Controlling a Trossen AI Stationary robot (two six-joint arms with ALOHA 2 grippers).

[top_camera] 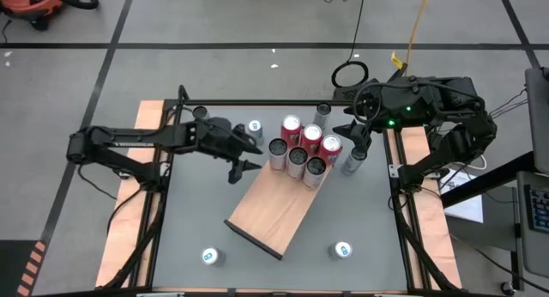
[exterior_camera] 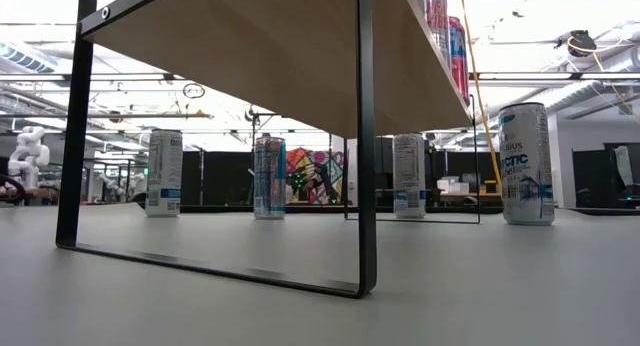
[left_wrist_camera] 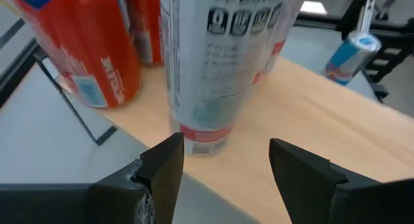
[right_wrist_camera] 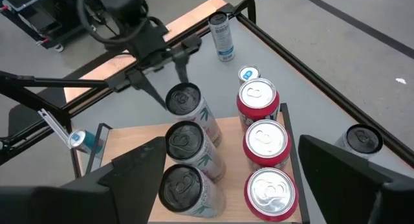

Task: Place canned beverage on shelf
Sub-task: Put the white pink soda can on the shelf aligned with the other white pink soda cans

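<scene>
The shelf (top_camera: 273, 213) is a light-brown board on a black frame, lying slantwise mid-table. On its far end stand three red cans (top_camera: 311, 136) and three white, dark-topped cans (top_camera: 297, 158), in two rows. My left gripper (top_camera: 246, 167) is open beside the nearest white can (left_wrist_camera: 213, 68), which stands at the board's edge just ahead of its fingertips (left_wrist_camera: 165, 162) and not between them. My right gripper (top_camera: 356, 136) hangs open above the table's far right; in its wrist view its fingers (right_wrist_camera: 139, 166) frame the group of cans from above without touching.
Loose cans stand on the grey tabletop: one with a blue top (top_camera: 255, 127) and a dark one (top_camera: 200, 113) at the far left, two (top_camera: 322, 111) (top_camera: 352, 160) near the right gripper, and two (top_camera: 211, 257) (top_camera: 342, 250) near the front edge. The shelf's black leg frame (exterior_camera: 365, 186) shows in the low view.
</scene>
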